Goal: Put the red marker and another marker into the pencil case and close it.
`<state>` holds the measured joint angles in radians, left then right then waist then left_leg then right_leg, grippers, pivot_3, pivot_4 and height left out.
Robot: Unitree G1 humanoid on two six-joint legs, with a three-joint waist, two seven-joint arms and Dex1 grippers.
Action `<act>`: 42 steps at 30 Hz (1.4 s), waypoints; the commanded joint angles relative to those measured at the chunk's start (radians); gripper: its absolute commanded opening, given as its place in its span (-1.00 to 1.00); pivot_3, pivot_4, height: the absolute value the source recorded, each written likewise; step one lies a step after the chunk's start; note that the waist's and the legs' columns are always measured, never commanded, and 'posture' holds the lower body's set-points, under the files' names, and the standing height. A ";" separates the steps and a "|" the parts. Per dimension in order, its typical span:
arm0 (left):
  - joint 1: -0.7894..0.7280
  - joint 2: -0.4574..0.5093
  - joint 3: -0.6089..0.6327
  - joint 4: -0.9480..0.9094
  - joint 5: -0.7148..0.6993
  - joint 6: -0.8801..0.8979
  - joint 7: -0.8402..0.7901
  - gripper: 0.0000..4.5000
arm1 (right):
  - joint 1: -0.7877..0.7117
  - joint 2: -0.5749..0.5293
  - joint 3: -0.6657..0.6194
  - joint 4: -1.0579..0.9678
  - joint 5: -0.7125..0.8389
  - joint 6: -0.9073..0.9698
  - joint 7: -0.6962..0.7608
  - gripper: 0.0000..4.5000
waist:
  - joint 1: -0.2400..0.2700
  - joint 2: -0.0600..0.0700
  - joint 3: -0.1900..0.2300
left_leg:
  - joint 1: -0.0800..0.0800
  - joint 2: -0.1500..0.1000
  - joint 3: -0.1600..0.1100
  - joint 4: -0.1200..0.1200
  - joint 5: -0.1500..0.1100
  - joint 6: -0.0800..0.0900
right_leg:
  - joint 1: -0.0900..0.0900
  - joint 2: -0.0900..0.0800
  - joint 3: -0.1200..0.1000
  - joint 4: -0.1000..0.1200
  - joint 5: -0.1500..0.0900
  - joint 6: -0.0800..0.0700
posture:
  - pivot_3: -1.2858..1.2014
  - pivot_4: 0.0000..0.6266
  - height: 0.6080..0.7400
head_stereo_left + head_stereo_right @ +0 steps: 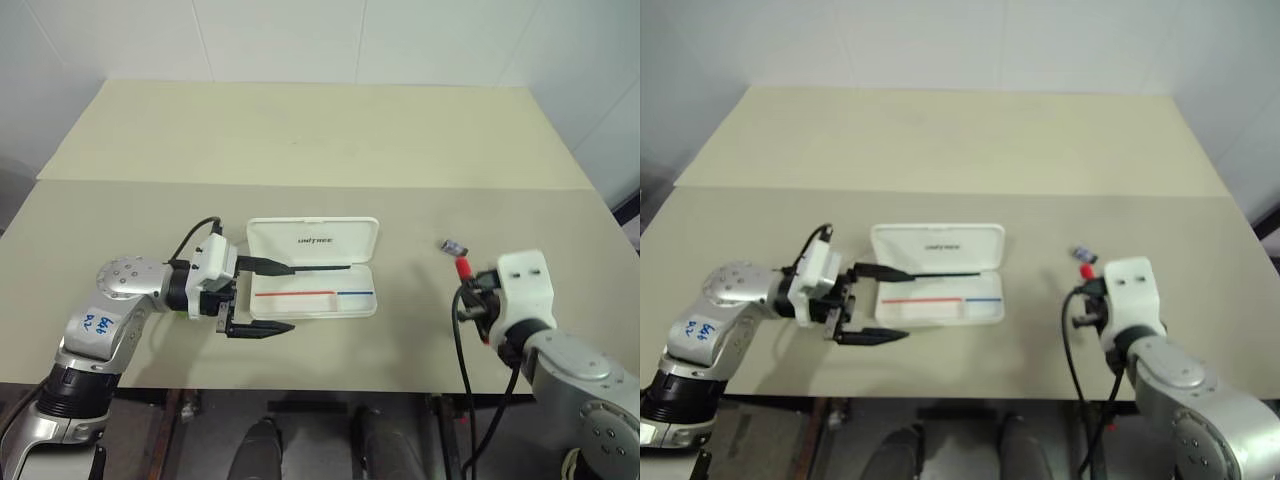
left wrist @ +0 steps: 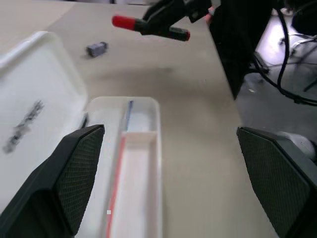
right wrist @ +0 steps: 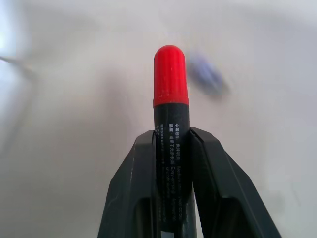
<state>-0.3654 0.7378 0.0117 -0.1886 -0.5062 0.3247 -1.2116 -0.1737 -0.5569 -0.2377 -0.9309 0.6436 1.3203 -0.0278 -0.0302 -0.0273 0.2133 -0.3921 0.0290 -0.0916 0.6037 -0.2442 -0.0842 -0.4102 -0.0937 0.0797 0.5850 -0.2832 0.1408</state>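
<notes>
arms: silver-grey, round joints | wrists: white housings | end effector fingers (image 1: 258,329): black | cables: black

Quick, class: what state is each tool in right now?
Left tool: open, holding nothing, at the pencil case.
Right tool: closed on the red marker.

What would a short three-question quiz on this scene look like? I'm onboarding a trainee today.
1. True or false: the pencil case lies open.
2. What does the right gripper hold? A) red marker B) small grey-purple object C) nothing
3. Fill in: the left gripper is ____ at the case's end.

Key: 1 true; 2 A; 3 open
</notes>
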 commanded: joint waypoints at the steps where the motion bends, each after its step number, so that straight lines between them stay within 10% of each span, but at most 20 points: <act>1: 0.026 0.026 0.063 -0.024 -0.008 -0.018 0.014 1.00 | 0.005 -0.036 0.058 0.046 -0.029 -0.231 0.182 -0.64 | 0.001 0.000 0.000 | 0.000 0.000 0.000 -0.001 0.000 0.000 | 0.000 0.000 0.000 0.000 -0.001 0.000 | 0.03 -0.52 1.00; 11: 0.215 0.103 0.255 -0.106 -0.023 -0.027 0.042 1.00 | -0.045 -0.299 0.207 0.348 -0.163 -0.821 0.865 -0.64 | -0.003 0.000 0.000 | 0.001 0.000 0.001 0.000 -0.003 0.001 | 0.000 0.000 0.000 0.003 0.000 0.008 | 0.03 -0.52 1.00; 18: 0.284 0.114 0.315 -0.128 -0.014 -0.031 0.080 1.00 | -0.256 -0.244 0.379 0.628 -0.316 -1.128 1.082 -0.64 | -0.005 -0.001 0.000 | 0.001 0.000 0.002 0.006 -0.003 0.000 | 0.001 0.000 0.001 0.004 -0.002 0.003 | 0.03 -0.52 1.00; 42: 0.245 0.103 0.273 -0.157 -0.021 -0.002 0.148 1.00 | -0.580 0.153 0.641 1.116 -0.612 -1.397 1.127 -0.64 | -0.008 0.000 0.001 | 0.002 0.000 0.003 0.007 -0.004 -0.002 | -0.002 0.001 0.003 0.013 0.005 0.016 | 0.03 -0.52 1.00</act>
<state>-0.1086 0.8400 0.2814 -0.3122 -0.5097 0.3263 -1.0707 -0.7356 -0.4118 0.4131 0.1864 0.0350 -0.0481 1.0989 -0.0380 -0.0278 0.2139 -0.3894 0.0294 -0.0890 0.6102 -0.2479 -0.0861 -0.4119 -0.0927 0.0825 0.5986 -0.2780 0.1565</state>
